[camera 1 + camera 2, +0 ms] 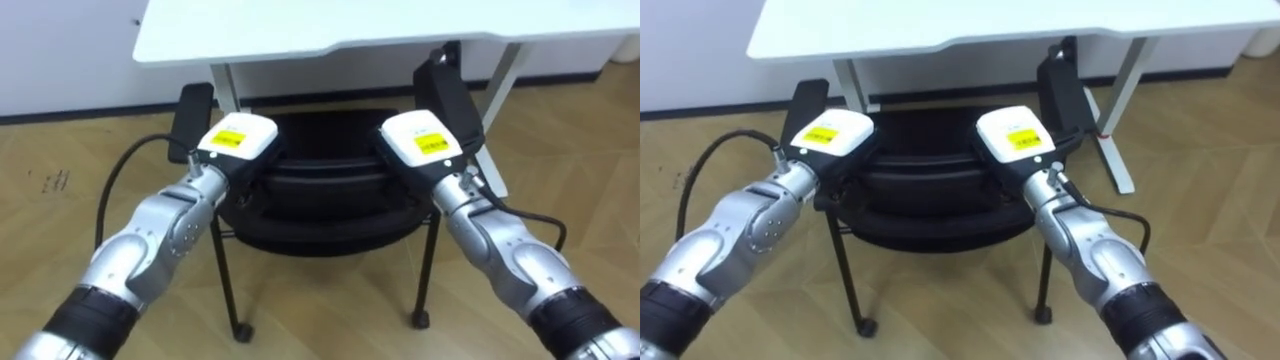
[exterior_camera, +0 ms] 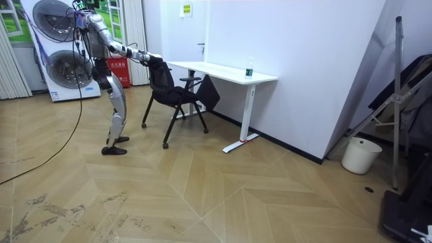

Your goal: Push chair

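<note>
A black chair [image 1: 325, 185] on thin castor legs stands in front of me, its seat reaching under the near edge of a white desk [image 1: 300, 25]. Its armrests [image 1: 192, 110] rise on either side. My left hand [image 1: 238, 140] rests against the top of the backrest on the left. My right hand [image 1: 425, 138] rests against it on the right. Both show their backs with yellow labels. In the room view I stand upright with both arms stretched out to the chair [image 2: 169, 91].
The desk's white legs [image 1: 500, 80] stand beyond the chair to the right. A bottle [image 2: 249, 67] stands on the desk [image 2: 223, 71]. Washing machines [image 2: 61, 47] are behind me. A white bucket [image 2: 358, 155] and a metal rack are far off at the room view's right.
</note>
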Motion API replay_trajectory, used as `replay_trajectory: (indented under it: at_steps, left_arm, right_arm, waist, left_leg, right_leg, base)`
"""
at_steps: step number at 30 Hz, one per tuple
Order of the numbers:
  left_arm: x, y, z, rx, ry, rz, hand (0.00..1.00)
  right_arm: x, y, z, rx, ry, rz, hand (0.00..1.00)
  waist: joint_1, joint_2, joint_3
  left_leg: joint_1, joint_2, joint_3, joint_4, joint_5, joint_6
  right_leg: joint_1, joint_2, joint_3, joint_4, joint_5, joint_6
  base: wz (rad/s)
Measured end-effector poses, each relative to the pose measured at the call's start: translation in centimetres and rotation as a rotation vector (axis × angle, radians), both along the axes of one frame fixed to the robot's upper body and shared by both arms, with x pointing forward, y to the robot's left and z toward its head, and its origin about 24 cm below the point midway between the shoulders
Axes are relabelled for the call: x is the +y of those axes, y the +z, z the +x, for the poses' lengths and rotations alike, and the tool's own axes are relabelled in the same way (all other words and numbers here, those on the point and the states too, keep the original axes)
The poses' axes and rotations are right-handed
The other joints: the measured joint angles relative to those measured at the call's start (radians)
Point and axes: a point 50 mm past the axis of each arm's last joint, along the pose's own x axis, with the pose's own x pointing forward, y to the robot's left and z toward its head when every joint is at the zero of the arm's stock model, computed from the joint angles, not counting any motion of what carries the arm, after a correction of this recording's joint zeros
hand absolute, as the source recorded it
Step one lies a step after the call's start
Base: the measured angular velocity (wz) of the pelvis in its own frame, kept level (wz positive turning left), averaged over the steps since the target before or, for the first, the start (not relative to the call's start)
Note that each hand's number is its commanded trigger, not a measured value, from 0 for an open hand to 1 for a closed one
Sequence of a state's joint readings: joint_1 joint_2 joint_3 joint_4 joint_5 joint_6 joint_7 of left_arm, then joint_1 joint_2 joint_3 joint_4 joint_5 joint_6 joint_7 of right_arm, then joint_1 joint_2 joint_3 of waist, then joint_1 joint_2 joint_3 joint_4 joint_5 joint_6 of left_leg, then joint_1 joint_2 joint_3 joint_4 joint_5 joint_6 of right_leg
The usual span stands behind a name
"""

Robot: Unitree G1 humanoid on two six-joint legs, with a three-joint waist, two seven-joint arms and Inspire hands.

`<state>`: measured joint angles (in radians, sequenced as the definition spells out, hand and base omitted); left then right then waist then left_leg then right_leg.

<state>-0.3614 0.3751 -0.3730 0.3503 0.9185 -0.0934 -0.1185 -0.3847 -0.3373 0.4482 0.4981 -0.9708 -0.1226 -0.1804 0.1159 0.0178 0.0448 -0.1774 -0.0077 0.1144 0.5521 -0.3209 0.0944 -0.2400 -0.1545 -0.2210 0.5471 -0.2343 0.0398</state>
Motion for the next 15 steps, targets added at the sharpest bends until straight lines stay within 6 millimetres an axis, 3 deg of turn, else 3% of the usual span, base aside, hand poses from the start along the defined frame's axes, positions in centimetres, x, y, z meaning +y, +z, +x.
replay_trajectory:
  at_steps: [1,2,5,15]
  left_arm:
    - [0.1,-0.2,-0.2,0.006,0.004,-0.002,1.0]
    - [0.3,-0.4,-0.6,0.005,0.008,0.001,1.0]
    - [0.4,-0.4,-1.1,-0.007,0.011,0.007,1.0]
    - [0.3,-0.5,-1.4,-0.006,0.02,0.01,1.0]
  right_arm:
    - [0.0,-0.2,-0.2,0.008,0.007,0.002,1.0]
    - [0.1,-0.3,-0.3,0.018,0.019,0.003,1.0]
    - [0.0,-0.1,-0.4,0.017,0.034,-0.003,1.0]
    - [-0.1,0.2,-0.3,0.053,0.042,-0.02,1.0]
  waist:
    - [-0.012,0.001,-0.0011]
    - [-0.019,0.005,-0.0052]
    - [-0.034,0.009,-0.0066]
    - [-0.083,0.008,-0.0079]
  left_leg:
    - [0.01,0.0,-0.015,-0.002,-0.002,-0.005]
    - [0.018,0.006,-0.02,-0.006,-0.006,-0.012]
    - [0.026,0.013,-0.026,-0.022,-0.005,-0.019]
    - [0.065,0.009,-0.019,-0.037,-0.005,-0.02]
  right_leg:
    - [-0.01,0.007,0.005,-0.021,0.057,-0.016]
    - [0.004,0.017,-0.002,-0.033,0.06,-0.019]
    - [0.026,0.034,-0.006,-0.052,0.062,-0.022]
    - [0.051,0.028,-0.003,-0.04,0.038,-0.017]
  base:
    - [0.26]
    - [0.17]
    - [0.04]
    - [0.01]
